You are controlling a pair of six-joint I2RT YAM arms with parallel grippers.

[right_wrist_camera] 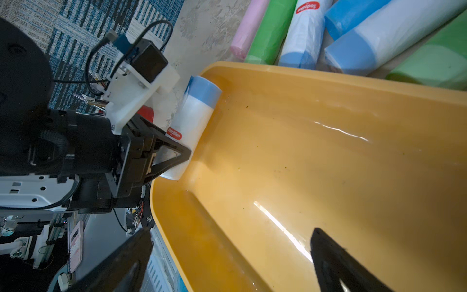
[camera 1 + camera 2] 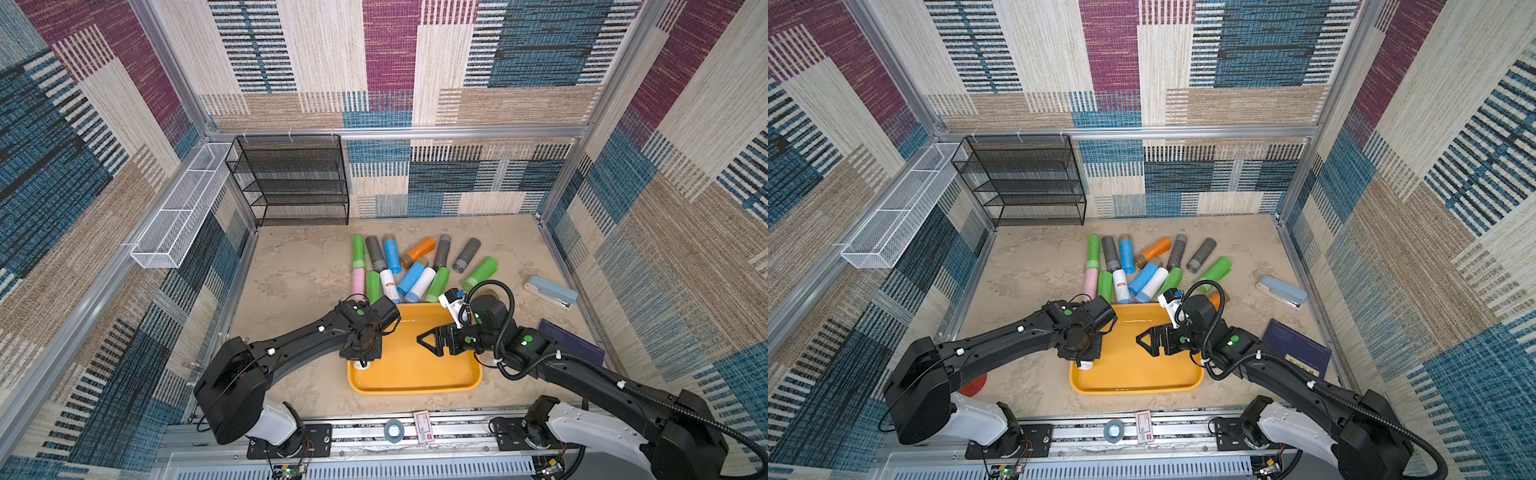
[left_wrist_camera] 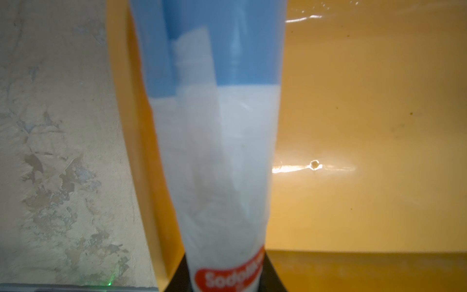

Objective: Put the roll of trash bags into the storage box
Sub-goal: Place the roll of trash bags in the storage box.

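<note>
In both top views the roll (image 2: pixel 360 365) sits at the yellow tray's (image 2: pixel 415 370) left rim, with the right jaws apart above the tray. In the left wrist view we see it over that rim. In the right wrist view the left jaws clamp it.

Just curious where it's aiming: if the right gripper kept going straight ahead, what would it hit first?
Probably the white-and-blue roll held by the left gripper, across the yellow tray; its height is hard to judge.
</note>
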